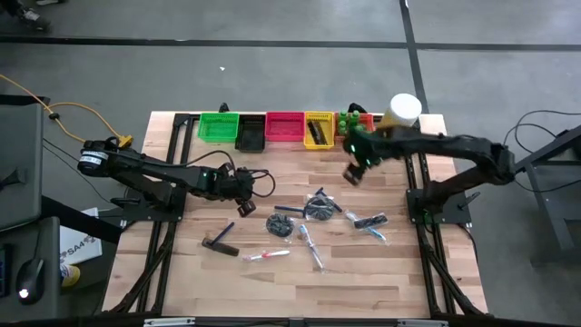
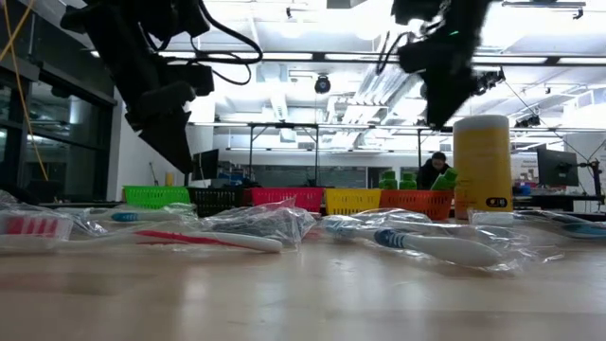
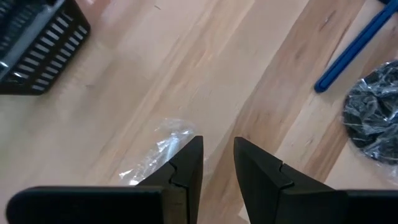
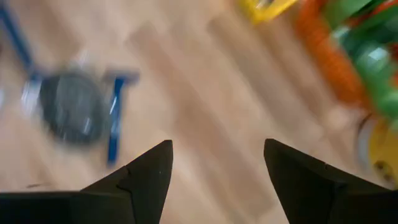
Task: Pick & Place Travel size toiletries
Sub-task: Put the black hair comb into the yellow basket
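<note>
The travel size toiletries lie scattered mid-table: two dark wrapped discs [image 1: 281, 222] [image 1: 318, 207], toothbrushes [image 1: 313, 248] [image 1: 267, 256], a black comb [image 1: 220, 243] and blue-and-clear wrapped pieces [image 1: 369, 221]. Green bottles [image 1: 349, 123] stand in the orange bin [image 1: 365, 119] at the far edge. My left gripper [image 1: 245, 205] [image 3: 217, 162] hangs left of the pile, open by a narrow gap that shows only bare wood. A clear-wrapped piece [image 3: 158, 149] shows beside one of its fingers. My right gripper [image 1: 352, 174] [image 4: 214, 168] is open wide above the table, between the orange bin and the pile, with nothing between its fingers. My left gripper has the clear-wrapped piece [image 3: 163, 146] right at the outer side of one finger [image 3: 186, 165], which hides part of it. Whether the finger touches the wrap or the wrap lies on the table below it, I cannot tell.
Green [image 1: 218, 127], black [image 1: 251, 136], red [image 1: 284, 127] and yellow [image 1: 319, 129] bins line the far edge. A pale-yellow cylinder with a white lid [image 1: 402, 111] stands at the far right. Bare wood lies along the near edge and the left side.
</note>
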Controlling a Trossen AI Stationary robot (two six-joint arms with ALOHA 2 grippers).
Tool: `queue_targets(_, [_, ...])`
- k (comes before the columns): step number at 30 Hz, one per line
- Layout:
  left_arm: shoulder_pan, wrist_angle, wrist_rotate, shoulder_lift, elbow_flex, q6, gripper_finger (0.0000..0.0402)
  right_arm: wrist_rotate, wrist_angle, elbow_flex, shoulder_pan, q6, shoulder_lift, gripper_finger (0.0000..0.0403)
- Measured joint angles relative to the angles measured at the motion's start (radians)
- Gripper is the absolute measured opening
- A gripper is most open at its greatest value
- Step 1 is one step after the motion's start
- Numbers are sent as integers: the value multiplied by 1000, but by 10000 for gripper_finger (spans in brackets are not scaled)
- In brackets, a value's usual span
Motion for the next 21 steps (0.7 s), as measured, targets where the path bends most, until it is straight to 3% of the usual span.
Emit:
queue_targets(8, [-69,1,-73,0,0,-1,90,-48,-6,-229,284,100,-139,247])
queue_targets(12, [-89,6,-104,0,0,-10,90,-26,-11,-292,396,47,-145,247])
queue_targets(21, [-93,6,-117,0,0,-27,90,-13,-5,-390,488,-38,-137,247])
